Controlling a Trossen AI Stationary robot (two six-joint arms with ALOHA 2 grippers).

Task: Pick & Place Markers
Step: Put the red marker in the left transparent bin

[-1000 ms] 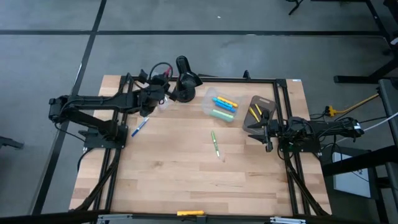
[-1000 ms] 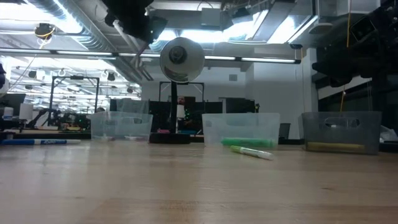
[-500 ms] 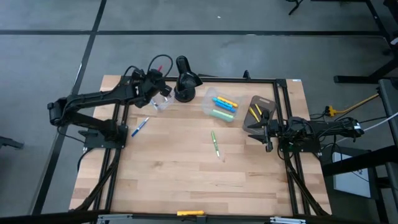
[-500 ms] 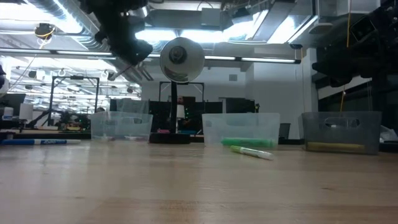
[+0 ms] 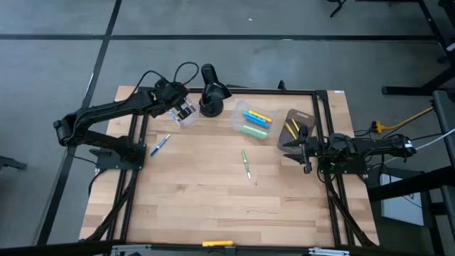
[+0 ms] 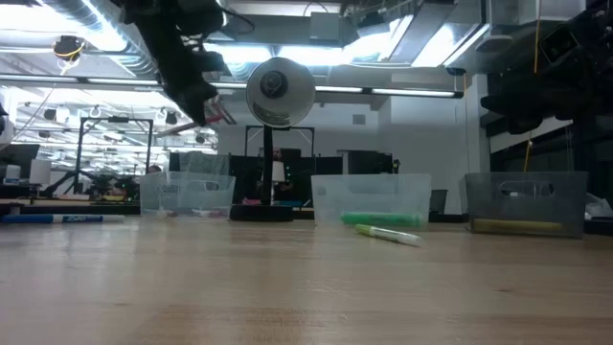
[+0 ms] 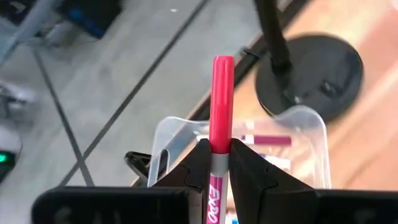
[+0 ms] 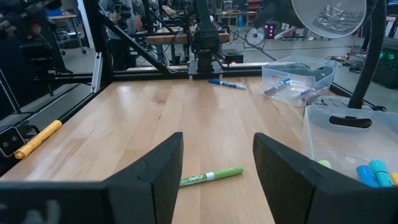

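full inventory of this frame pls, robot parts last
Table: 1, light wood.
Tubs: 3, along far edge; left clear, middle clear, right grey.
Lamp: 1, black, between left and middle tubs.
Green marker: 1, loose mid-table.
Blue marker: 1, loose, near left edge.
Markers in tubs: several, count unclear.
Pink marker: 1, held.
Left gripper: shut on pink marker, above left tub.
Right gripper: open, by right tub.

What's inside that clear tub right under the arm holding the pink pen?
The clear tub below the left pincer holds a dark pink marker, with other markers near it. The pincer and its pink marker cover the tub's near part, so what lies there is hidden.
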